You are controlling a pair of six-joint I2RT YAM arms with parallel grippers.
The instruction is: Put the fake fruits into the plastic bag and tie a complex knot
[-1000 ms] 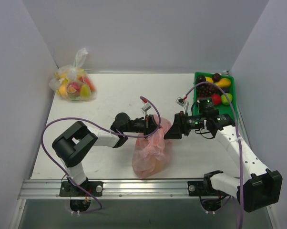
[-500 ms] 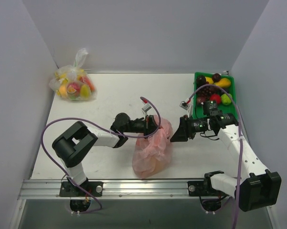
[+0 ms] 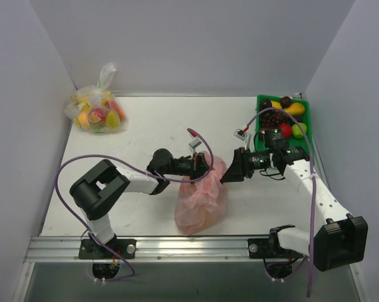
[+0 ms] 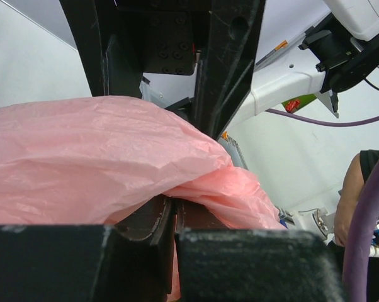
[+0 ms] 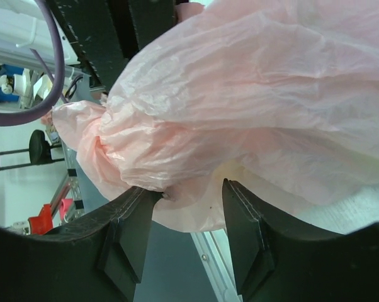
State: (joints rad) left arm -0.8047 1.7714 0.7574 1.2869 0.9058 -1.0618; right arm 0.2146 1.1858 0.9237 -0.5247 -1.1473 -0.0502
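- Left end effector, fingers pinched together on a fold of the pink plastic bag, holds the bag's upper edge above the desk at centre.
- Right end effector, fingers spread apart, faces the bag's right side with crinkled film just ahead of its pads; it grips nothing.
- Fake fruits sit in the green tray at far right, well apart from the bag.
- Judged step: taking a second hold on the bag's rim. To do it well, the right fingers should close on a bunched fold only, while the left keeps its pinch and neither pulls hard on the thin film.
- Compared with half a second earlier, the right end effector is nearer the bag; the left arm and bag look unchanged.
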